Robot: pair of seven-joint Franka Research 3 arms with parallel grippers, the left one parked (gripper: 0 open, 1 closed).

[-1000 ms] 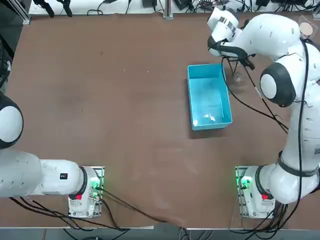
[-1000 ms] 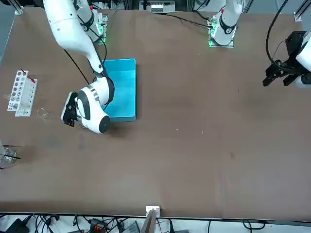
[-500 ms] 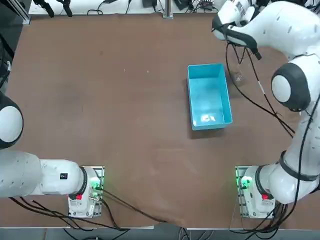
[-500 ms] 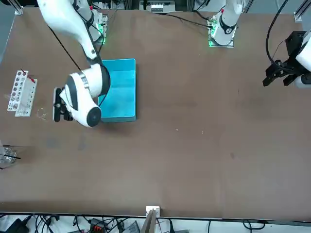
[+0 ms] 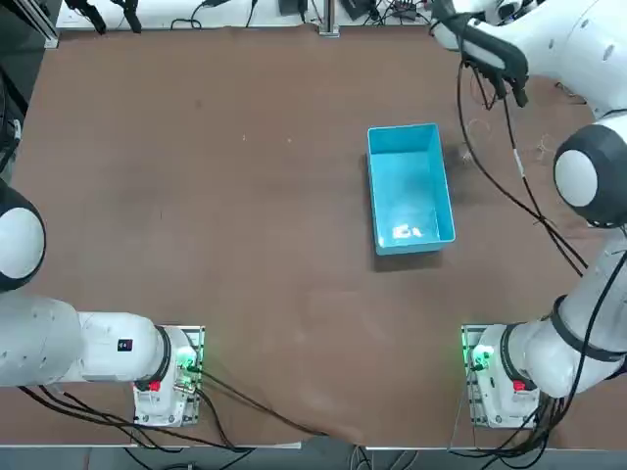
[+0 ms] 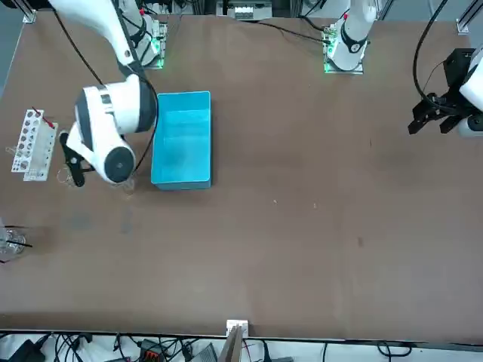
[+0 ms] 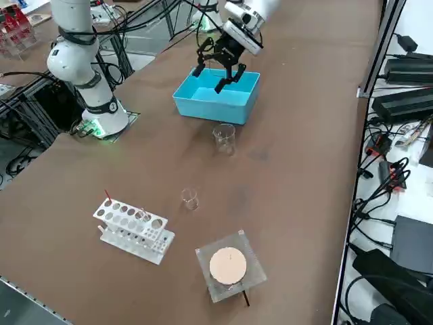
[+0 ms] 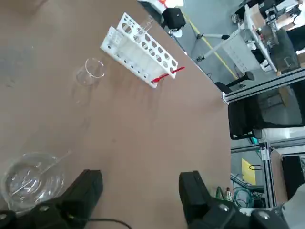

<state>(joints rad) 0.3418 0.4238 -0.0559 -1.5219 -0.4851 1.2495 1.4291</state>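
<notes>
My right gripper hangs open and empty, high above the table beyond the far right corner of the blue bin. From the front, the right gripper shows between the blue bin and the white test tube rack. In the wrist view the right gripper has bare brown table between its dark fingers. A clear beaker stands nearest them, with a small beaker and the rack farther off.
From the right side, the clear beaker stands just outside the bin, the small beaker and the rack lie nearer the camera, and a clear square plate with a tan disc sits near the table's corner. Cables trail from the arm.
My right arm has risen beside the bin's far right corner, turning its gripper. The bin and glassware have not moved.
</notes>
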